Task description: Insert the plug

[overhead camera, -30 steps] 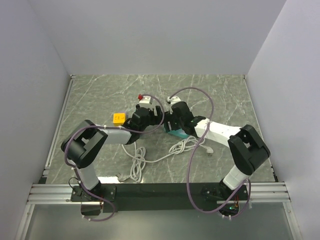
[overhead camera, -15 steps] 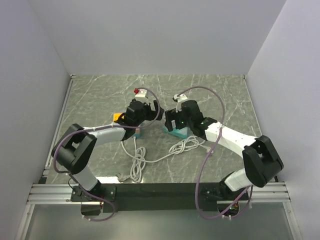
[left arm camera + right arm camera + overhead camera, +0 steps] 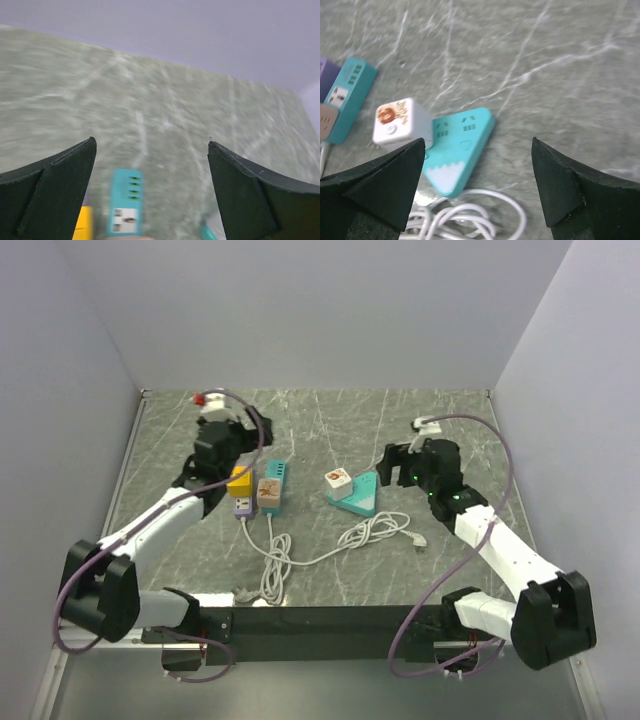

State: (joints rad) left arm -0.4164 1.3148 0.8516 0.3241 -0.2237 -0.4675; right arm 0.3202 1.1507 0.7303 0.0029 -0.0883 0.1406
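A white cube plug (image 3: 337, 480) with an orange picture on top stands on the left corner of a teal triangular power strip (image 3: 360, 498). In the right wrist view the plug (image 3: 400, 122) and strip (image 3: 462, 147) lie just ahead of my open, empty right gripper (image 3: 479, 141). In the top view the right gripper (image 3: 398, 468) hovers to the right of the strip. My left gripper (image 3: 228, 452) is open and empty at the back left, above the table. Its wrist view (image 3: 151, 143) shows a teal rectangular strip (image 3: 125, 207) low in frame.
The teal rectangular strip (image 3: 274, 483) carries a beige plug (image 3: 268, 493). A purple strip (image 3: 243, 505) with a yellow plug (image 3: 239, 479) lies beside it. White cables (image 3: 375, 532) coil in front of the triangular strip and run toward the near edge (image 3: 270, 565).
Both grippers have drawn away from the middle, the left to the back left and the right to the right. The white plug and triangular strip, earlier covered by them, are now in view.
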